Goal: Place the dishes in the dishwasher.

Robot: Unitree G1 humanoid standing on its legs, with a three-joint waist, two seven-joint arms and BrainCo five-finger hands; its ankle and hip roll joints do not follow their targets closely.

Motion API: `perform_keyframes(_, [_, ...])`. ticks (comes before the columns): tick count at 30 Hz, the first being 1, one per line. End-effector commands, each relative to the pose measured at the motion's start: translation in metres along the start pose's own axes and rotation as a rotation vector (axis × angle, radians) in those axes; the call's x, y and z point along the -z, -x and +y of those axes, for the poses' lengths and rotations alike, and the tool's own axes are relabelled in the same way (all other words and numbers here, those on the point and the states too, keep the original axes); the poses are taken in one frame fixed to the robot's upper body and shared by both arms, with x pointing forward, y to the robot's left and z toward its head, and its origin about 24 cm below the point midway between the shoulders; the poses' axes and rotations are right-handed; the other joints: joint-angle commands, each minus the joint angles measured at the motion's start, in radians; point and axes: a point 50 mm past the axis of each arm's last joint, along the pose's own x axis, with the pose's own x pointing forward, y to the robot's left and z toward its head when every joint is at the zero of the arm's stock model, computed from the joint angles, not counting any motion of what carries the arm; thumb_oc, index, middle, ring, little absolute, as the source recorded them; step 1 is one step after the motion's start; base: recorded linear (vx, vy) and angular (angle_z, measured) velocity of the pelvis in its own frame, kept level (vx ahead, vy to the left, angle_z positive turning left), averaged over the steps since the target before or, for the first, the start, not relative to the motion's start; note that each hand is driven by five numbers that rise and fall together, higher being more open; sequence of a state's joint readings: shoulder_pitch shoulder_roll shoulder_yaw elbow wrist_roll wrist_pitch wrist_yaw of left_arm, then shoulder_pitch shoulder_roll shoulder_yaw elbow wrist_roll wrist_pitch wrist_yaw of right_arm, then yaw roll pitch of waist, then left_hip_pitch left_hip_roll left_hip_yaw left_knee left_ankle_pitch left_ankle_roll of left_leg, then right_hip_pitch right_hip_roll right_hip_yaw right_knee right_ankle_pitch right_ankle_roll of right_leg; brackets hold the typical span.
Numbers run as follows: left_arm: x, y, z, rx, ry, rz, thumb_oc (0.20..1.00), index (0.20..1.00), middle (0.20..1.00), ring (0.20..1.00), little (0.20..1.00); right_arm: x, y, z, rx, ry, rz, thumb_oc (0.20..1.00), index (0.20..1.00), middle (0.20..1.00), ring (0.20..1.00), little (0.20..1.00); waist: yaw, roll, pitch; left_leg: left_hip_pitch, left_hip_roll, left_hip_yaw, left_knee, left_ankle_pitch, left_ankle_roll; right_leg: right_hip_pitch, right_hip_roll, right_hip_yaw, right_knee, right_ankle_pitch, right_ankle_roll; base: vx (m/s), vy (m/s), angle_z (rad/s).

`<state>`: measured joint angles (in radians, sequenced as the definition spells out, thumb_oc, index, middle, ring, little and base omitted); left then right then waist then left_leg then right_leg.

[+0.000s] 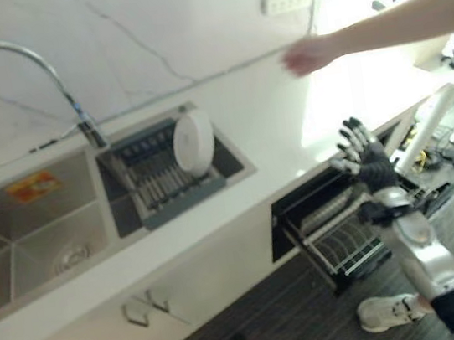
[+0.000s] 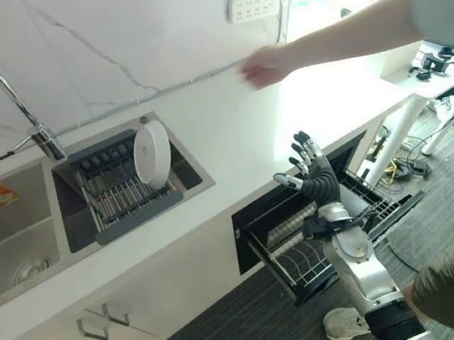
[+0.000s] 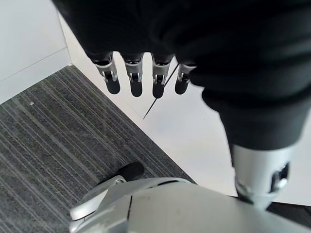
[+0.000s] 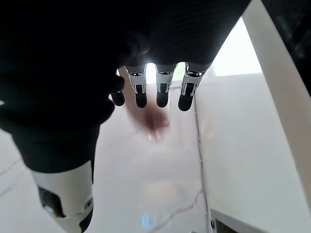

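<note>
While my right hand [image 2: 317,176] hovers with fingers spread and holding nothing above the pulled-out wire rack [image 2: 306,252] of the dishwasher [image 2: 255,217], the round white plate [image 2: 150,154] stands on edge in the grey slatted drainer [image 2: 116,194] inside the steel sink [image 2: 18,250]. My left hand [image 3: 141,73] hangs with relaxed fingers over ribbed grey carpet [image 3: 43,141]. A person's hand [image 2: 267,66] reaches over the smooth white counter [image 2: 239,134].

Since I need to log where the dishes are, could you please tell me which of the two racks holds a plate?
The grey rack in the sink's right basin: a white plate stands on edge in it. The pulled-out dishwasher rack beside the right hand holds none.
</note>
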<state>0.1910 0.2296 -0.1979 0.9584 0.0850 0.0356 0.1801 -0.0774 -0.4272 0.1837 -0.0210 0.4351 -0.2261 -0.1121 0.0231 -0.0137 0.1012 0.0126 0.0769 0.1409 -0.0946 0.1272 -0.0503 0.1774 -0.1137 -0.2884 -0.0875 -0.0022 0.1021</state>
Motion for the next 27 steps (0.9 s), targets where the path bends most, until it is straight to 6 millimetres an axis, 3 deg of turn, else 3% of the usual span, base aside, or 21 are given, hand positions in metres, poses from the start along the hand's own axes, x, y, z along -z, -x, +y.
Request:
perform_keyframes(1, [-0.016, -0.006, 0.002, 0.046, -0.002, -0.014, 1.0, 1.0, 1.0, 1.0, 1.0, -0.034, -0.018, 0.008, -0.041, -0.04, -0.157, 1.0, 1.0, 1.0, 1.0, 1.0, 0.034, 0.025, 0.027, 0.064, 0.019, -0.002, 0.007, -0.139, -0.025, -0.038, -0.01, -0.034, 0.088, -0.088, -0.001, 0.08, -0.004, 0.17])
perform_keyframes(7, [-0.007, -0.006, -0.002, 0.139, 0.082, 0.039, 1.0, 1.0, 1.0, 1.0, 1.0, -0.034, -0.03, 0.024, -0.122, -0.071, -0.153, 1.0, 1.0, 1.0, 1.0, 1.0, 0.064, 0.031, 0.022, 0.068, 0.014, -0.029, 0.009, -0.138, -0.022, -0.027, -0.009, -0.042, 0.089, -0.094, -0.005, 0.09, -0.002, 0.1])
perform_keyframes(14, [-0.002, -0.007, 0.004, 0.135, 0.082, 0.057, 1.0, 1.0, 1.0, 1.0, 1.0, -0.062, -0.068, 0.034, -0.113, -0.106, -0.21, 1.0, 1.0, 1.0, 1.0, 1.0, 0.117, 0.034, 0.024, 0.073, 0.006, -0.063, 0.022, -0.141, -0.02, -0.006, -0.01, -0.075, 0.096, -0.104, -0.017, 0.12, 0.018, 0.15])
perform_keyframes(22, [0.017, -0.004, 0.012, 0.118, 0.081, 0.108, 1.0, 1.0, 1.0, 1.0, 1.0, -0.08, -0.097, 0.027, -0.088, -0.156, -0.193, 1.0, 1.0, 1.0, 1.0, 1.0, 0.158, 0.033, 0.018, 0.07, -0.004, -0.083, 0.043, -0.147, -0.015, 0.003, -0.017, -0.093, 0.101, -0.105, -0.019, 0.13, 0.03, 0.14])
perform_keyframes(27, [0.02, -0.005, 0.018, 0.116, 0.066, 0.117, 1.0, 1.0, 1.0, 1.0, 1.0, -0.086, -0.121, 0.008, -0.007, -0.168, -0.136, 1.0, 1.0, 1.0, 1.0, 1.0, 0.198, 0.031, 0.009, 0.072, -0.019, -0.116, 0.037, -0.145, -0.009, 0.022, -0.017, -0.104, 0.1, -0.109, -0.015, 0.13, 0.026, 0.11])
